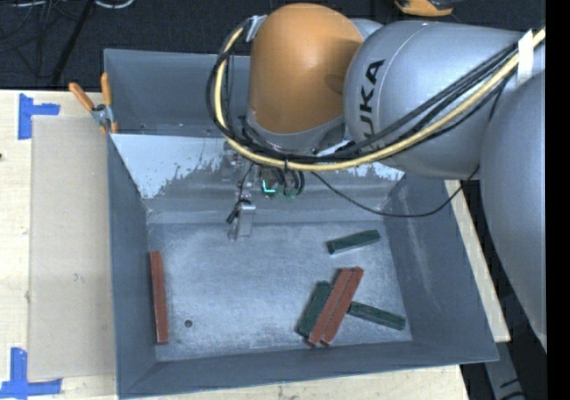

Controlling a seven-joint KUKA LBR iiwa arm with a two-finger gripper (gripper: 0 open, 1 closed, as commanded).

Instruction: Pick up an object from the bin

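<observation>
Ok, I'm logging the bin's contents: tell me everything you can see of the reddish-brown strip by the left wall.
The reddish-brown strip is a long, thin, straight bar with a dull surface; its material I cannot tell. It lies flat on the bin floor, alone, running along the foot of the left wall, very close to it. No other piece touches it. The hand hangs apart from it, near the far wall.
</observation>
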